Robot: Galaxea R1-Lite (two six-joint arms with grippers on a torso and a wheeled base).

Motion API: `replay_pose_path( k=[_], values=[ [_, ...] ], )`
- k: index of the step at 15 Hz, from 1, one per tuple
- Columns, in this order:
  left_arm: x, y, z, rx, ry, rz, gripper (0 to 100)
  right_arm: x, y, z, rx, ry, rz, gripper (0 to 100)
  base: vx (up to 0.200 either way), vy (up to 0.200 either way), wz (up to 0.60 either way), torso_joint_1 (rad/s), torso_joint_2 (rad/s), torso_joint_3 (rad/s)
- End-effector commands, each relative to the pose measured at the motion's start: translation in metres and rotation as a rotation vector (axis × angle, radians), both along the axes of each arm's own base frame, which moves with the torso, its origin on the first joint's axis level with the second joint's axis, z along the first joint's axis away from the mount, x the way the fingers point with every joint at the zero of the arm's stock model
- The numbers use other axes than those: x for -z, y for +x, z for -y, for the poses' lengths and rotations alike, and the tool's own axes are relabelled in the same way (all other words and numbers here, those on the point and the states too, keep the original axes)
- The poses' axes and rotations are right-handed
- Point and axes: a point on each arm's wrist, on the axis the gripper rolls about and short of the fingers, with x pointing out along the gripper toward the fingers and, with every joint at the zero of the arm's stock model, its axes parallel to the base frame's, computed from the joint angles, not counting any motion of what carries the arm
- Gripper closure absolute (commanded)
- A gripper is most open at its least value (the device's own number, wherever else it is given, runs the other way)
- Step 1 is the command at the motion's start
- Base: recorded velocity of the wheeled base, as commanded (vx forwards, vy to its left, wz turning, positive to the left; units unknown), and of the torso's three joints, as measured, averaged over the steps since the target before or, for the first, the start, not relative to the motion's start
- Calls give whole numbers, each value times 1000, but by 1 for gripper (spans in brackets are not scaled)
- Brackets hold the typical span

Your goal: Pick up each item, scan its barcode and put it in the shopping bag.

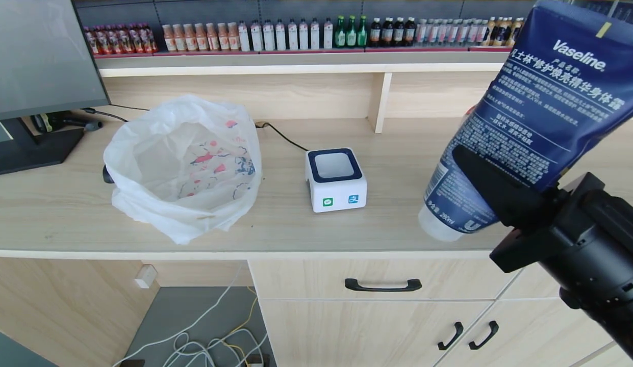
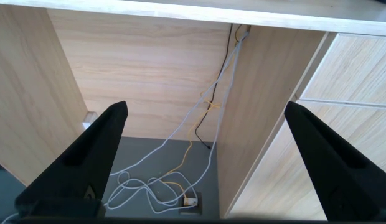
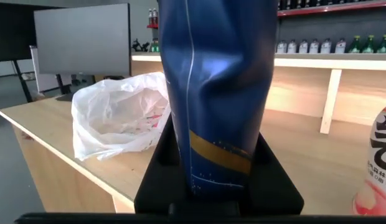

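Right gripper [image 1: 500,196]: clamped tight on the blue lotion tube [image 1: 540,112], one black finger [image 1: 487,186] lying across the printed face just above the cap.
Same grip from the wrist: the right gripper [image 3: 213,177] has a jaw on each side of the tube [image 3: 218,74], and the tube's skin is dented above them.
Tube's attitude: tilted, pale cap end down and toward the scanner, crimped end up and away to the right, lifted off the counter [image 1: 66,204].
Left gripper [image 2: 205,109]: fingers spread wide and holding nothing, down below counter level, looking at loose cables [image 2: 180,180] on the floor in the open bay.
Scanner [image 1: 335,178]: white cube with a dark-framed window facing up, mid-counter, left of the tube's cap and apart from it.
Shopping bag [image 1: 143,153]: white plastic, mouth open, on the counter left of the scanner; the right wrist view has the bag [image 3: 118,112] beyond the tube.
Monitor [image 1: 41,56]: dark, at the far left behind the bag.
Pink-and-white bottle [image 3: 380,162]: on the counter beside the held tube.
Back shelf: a row of bottles [image 1: 296,34] along the top.
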Motion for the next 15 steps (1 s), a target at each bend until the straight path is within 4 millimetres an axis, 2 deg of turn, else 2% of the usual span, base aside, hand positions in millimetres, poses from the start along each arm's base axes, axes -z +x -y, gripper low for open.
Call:
replay_pose_path(
  k=[1, 2, 4, 10, 15],
  values=[
    [0, 0, 0, 0, -1, 0, 0, -2, 6, 4, 34, 7, 7, 100, 0, 0, 0, 0, 0, 0],
    [0, 0, 0, 0, -1, 0, 0, -10, 9, 3, 48, 30, 29, 100, 0, 0, 0, 0, 0, 0],
    [0, 0, 0, -2, -4, 0, 0, -14, 12, 5, 186, 102, -18, 100, 0, 0, 0, 0, 0, 0],
    [0, 0, 0, 0, -6, 0, 0, -7, 9, 8, 209, 89, -46, 100, 0, 0, 0, 0, 0, 0],
    [0, 0, 0, -2, -4, 0, 0, -6, 7, 8, 206, 83, -46, 100, 0, 200, 0, 0, 2, 3]
  ],
)
